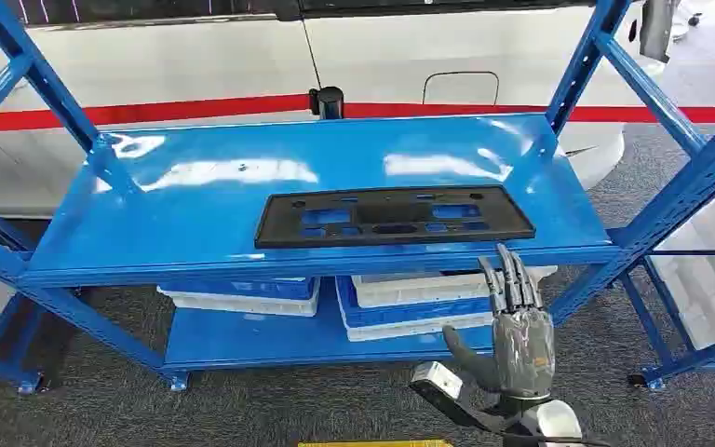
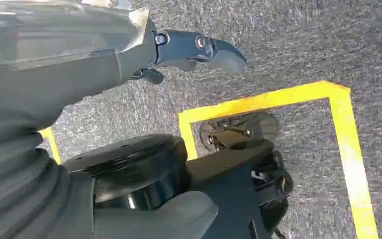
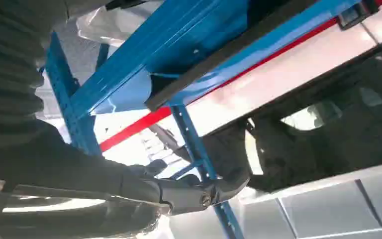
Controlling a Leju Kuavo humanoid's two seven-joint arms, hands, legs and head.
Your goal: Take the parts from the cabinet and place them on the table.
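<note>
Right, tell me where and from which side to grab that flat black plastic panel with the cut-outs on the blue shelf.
Take the flat black plastic panel by its long front edge near the right end. It lies flat, close to the blue metal shelf's front lip, and that edge faces the robot. The right hand, raised just below and in front, fingers apart and empty, is probably best placed to come from the front.

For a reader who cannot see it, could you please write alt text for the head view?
A flat black panel with cut-out openings lies near the front edge of a glossy blue shelf. The robot's right hand is raised below that edge, fingers apart, holding nothing. White and blue trays sit stacked on the lower shelf.
</note>
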